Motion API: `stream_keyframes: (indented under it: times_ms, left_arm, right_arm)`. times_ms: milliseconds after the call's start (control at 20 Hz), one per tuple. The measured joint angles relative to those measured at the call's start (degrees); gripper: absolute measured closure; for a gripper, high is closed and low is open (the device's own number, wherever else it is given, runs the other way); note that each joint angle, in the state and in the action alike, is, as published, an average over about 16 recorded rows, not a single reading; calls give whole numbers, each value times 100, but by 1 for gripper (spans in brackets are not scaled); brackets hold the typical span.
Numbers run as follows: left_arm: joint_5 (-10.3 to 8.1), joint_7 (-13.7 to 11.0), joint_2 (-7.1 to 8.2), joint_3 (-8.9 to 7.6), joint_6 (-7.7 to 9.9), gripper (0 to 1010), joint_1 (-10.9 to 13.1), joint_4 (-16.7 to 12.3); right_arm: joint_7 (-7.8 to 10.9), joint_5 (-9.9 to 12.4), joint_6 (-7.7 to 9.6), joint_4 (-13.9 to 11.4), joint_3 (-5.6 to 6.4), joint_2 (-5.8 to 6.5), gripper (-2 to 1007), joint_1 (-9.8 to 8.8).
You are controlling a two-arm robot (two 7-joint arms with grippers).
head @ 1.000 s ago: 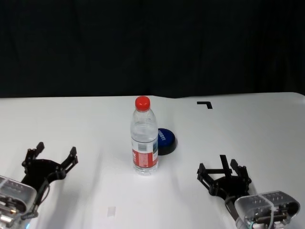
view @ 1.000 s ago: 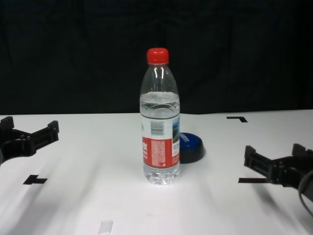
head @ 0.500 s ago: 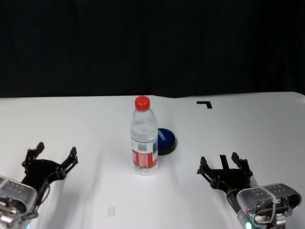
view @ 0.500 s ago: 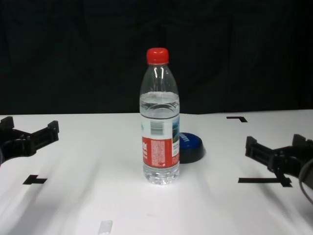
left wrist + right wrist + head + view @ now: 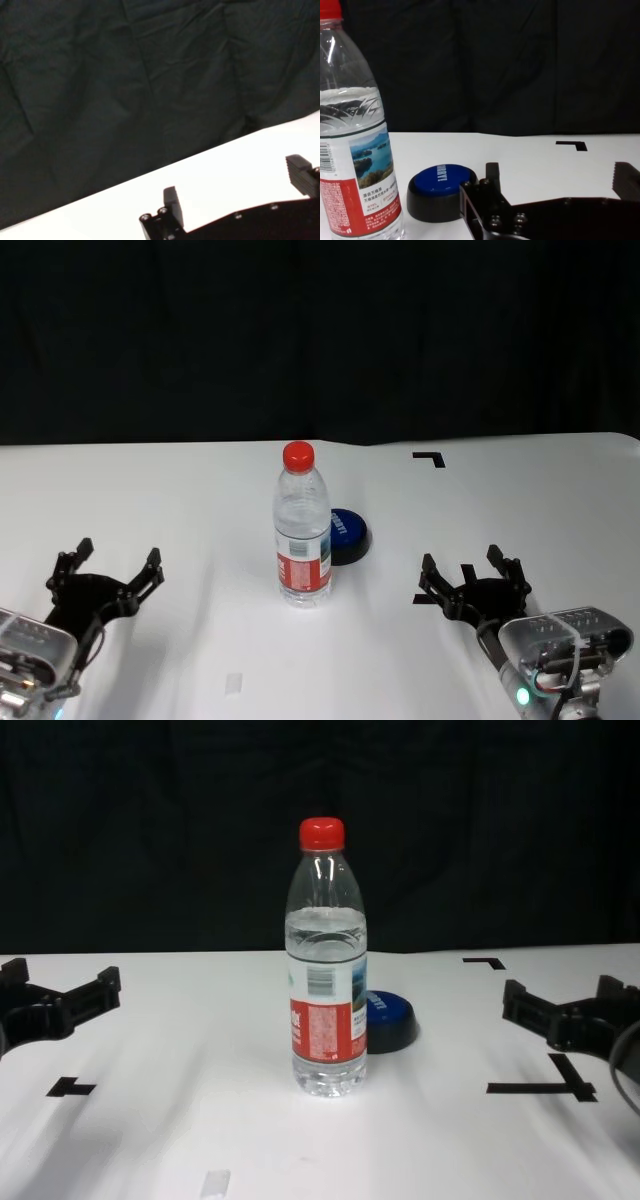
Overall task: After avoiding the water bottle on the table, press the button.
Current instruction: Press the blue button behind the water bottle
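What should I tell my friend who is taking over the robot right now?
Left tool: open, empty, parked low over the table's near left side.
Right tool: open, empty, above the near right side, apart from the bottle and button.
Water bottle: upright mid-table, red cap on, just in front of the button and overlapping its left part in the head view.
Button: behind and slightly right of the bottle, not pressed yet.
Done: nothing touched so far.
Left: probably bring the right tool around the bottle's right side and press down on the button.
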Motion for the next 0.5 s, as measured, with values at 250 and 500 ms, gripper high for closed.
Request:
stream_keyframes:
  times_ms: [250, 500]
  left_arm:
    - [0, 0, 0, 0, 0, 1, 0, 0]
    - [0, 0, 0, 0, 0, 1, 0, 0]
  right_arm:
    - [93, -64, 5, 67, 72, -61, 3, 91]
    - [192, -132, 11, 129, 134, -107, 3, 165]
